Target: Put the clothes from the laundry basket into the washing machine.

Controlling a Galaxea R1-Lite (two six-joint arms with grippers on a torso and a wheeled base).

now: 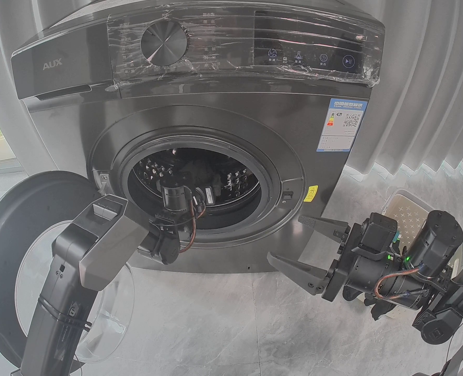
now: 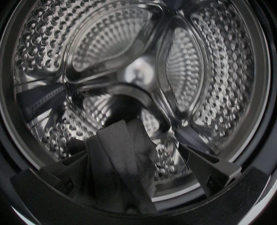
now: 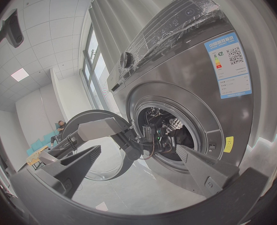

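The left claw point(image 2: 133, 150), jaws spread around a dark crumpled garment point(image 2: 119, 160), sits inside the grey front-loading washing machine point(image 1: 294, 131); the right claw point(image 1: 285, 237) hangs open outside.

Floor point(image 1: 216, 319): pale grey marbled tiles, glossy.
Curtain point(image 1: 430, 79): light pleated drapes, hanging to the floor.
Window point(image 3: 94, 63): tall, bright with daylight.
Ceiling point(image 3: 51, 22): white square panels, one lit panel point(image 3: 19, 74).
Wall point(image 3: 29, 110): plain white, with teal seats point(image 3: 40, 142) at its foot.

Drum point(image 2: 232, 63) glossy dimpled metal; garment point(image 2: 123, 160) matt cloth.
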